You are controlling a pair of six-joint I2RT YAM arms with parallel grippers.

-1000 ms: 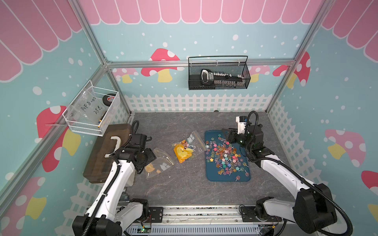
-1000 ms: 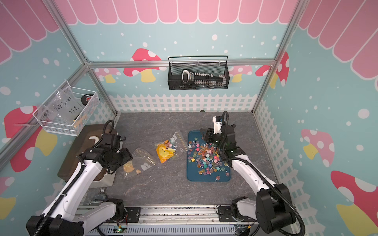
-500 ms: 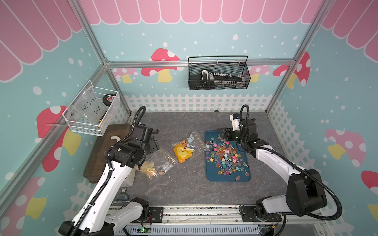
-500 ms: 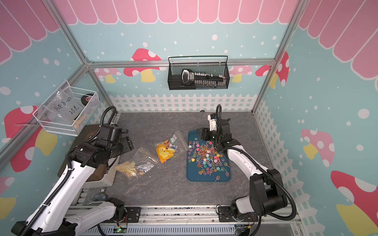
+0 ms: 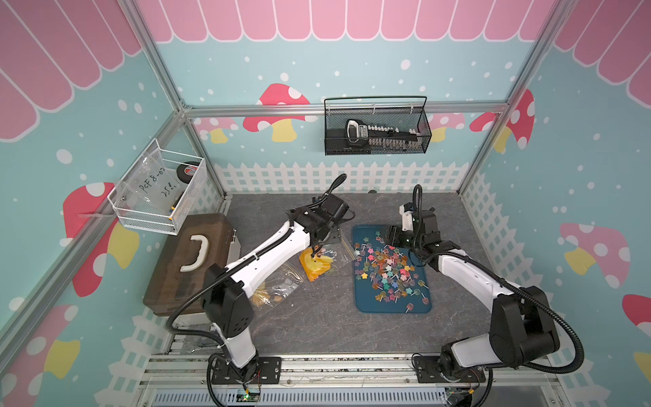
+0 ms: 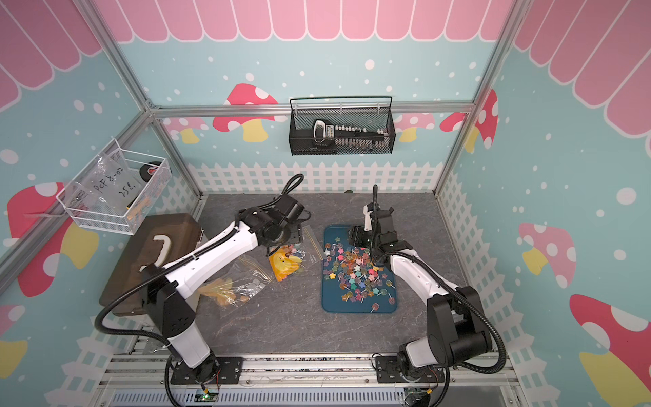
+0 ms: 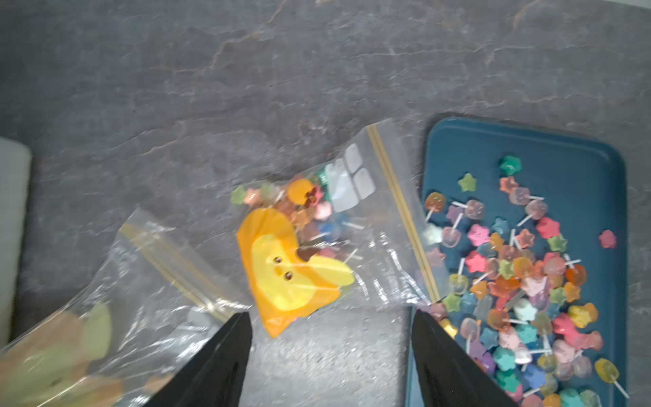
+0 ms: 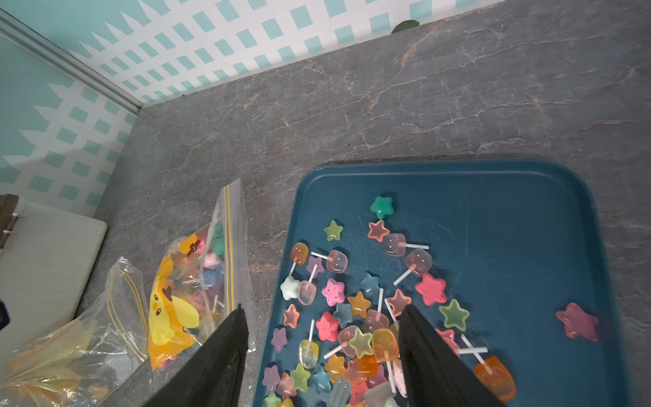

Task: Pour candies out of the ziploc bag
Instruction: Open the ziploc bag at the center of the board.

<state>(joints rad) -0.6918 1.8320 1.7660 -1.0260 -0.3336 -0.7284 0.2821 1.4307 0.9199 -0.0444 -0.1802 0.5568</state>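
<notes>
With left gripper and right gripper both spread, empty: risks tipping ziploc bag short of tray, scattering candies beside it.

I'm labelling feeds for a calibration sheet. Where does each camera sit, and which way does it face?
Top views: high at the front, looking down toward the back wall; left arm and right arm show whole.
Left wrist: on the left arm, looking down at the ziploc bag; open left tool shows.
Right wrist: on the right arm, looking down at candies on the blue tray; open right tool shows.
Shared: both wrist views show ziploc bag and blue tray.
</notes>
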